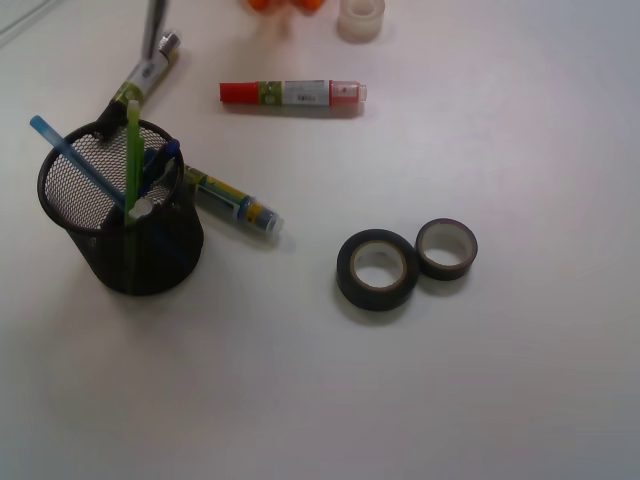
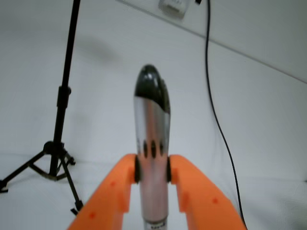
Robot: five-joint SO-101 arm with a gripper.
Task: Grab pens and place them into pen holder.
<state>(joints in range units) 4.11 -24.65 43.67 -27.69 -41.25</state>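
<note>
In the wrist view my orange gripper is shut on a silver pen with a black tip, which points away towards a white wall. In the front view orange bits of the gripper show at the top edge; the held pen is a blurred grey shape at the top left. The black mesh pen holder stands at the left with a light blue pen, a green pen and a dark blue pen inside. A red marker, a green-yellow marker and a silver-capped marker lie on the table.
Two dark tape rolls lie side by side right of centre. A pale tape roll sits at the top edge. In the wrist view a black tripod stands at the left and a black cable hangs at the right.
</note>
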